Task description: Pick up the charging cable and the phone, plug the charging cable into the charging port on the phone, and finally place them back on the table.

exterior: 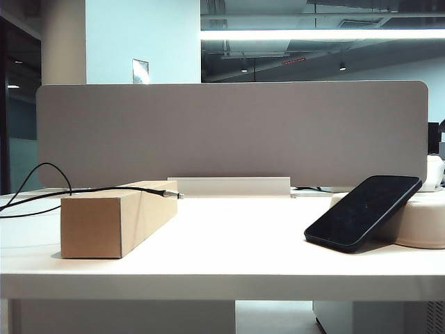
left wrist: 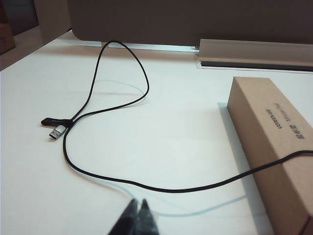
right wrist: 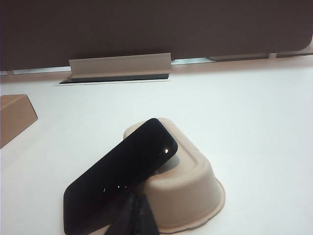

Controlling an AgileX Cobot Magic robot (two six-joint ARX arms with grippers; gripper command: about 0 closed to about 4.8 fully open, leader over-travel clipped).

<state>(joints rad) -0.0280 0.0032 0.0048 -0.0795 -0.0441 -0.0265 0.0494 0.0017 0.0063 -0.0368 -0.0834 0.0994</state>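
My left gripper (left wrist: 138,215) hangs above the wide white smooth-topped table (exterior: 236,236), its dark fingers pressed together with nothing between them. Just past it the long thin black charging cable (left wrist: 105,110) lies in loose curves on the table, one loop reaching toward the grey fabric divider panel (exterior: 229,129), its flat silvery USB plug resting on the bare surface. The cord then runs up and over the long brown cardboard box (exterior: 115,219); in the exterior view its small metal tip sticks out past the box's right long side, hanging free in the air.

My right gripper (right wrist: 136,213) is likewise shut and empty, hovering short of the black glossy rectangular phone (right wrist: 120,178). The phone leans tilted, its lower short edge on the table and its upper part propped against the cream moulded-pulp tray (right wrist: 188,188), which sits upside down, so nothing lies inside it. Box and phone stand well apart.
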